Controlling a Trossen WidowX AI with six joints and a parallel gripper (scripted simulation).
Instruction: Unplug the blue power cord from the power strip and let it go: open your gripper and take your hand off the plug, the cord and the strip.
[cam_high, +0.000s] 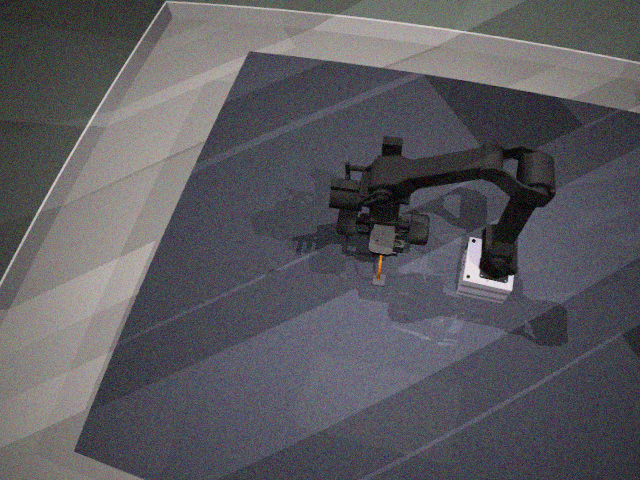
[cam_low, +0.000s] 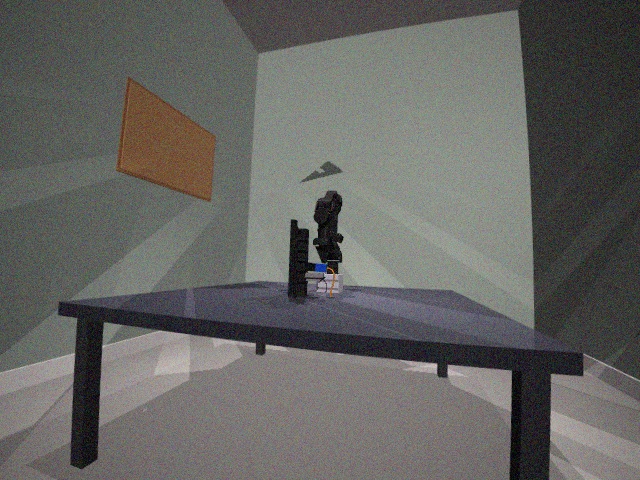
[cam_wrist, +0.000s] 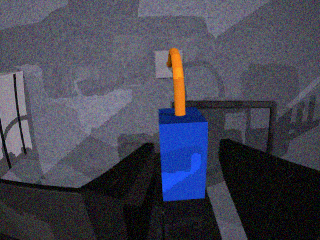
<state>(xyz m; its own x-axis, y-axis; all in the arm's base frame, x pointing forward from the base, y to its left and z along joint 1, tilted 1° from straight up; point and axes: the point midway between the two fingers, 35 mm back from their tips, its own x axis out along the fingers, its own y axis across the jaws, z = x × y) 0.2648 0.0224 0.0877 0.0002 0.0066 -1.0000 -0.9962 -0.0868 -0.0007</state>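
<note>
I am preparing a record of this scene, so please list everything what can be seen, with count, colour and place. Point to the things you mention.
plug (cam_low: 321, 267) (cam_wrist: 183, 160): one, blue, by gripper
cord (cam_high: 379, 266) (cam_low: 333, 281) (cam_wrist: 179, 95): one, orange, from plug
small plate (cam_high: 382, 282) (cam_wrist: 160, 67): one, pale, at cord's far end
table (cam_high: 258, 361) (cam_low: 310, 338): one, dark blue-grey, beneath
block (cam_high: 473, 263) (cam_low: 322, 285) (cam_wrist: 11, 100): one, white, under arm
board (cam_low: 165, 139): one, orange, wall
power strip: not clearly distinguishable
arm (cam_high: 444, 167) (cam_low: 327, 217): one, black, above table
gripper (cam_low: 316, 268) (cam_wrist: 187, 150): one, black, open around plug

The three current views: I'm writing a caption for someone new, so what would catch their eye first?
The bright blue plug stands out between the dark jaws in the wrist view, an orange cord curving from its end. In the exterior view, a large orange board hangs on the left wall.
</note>
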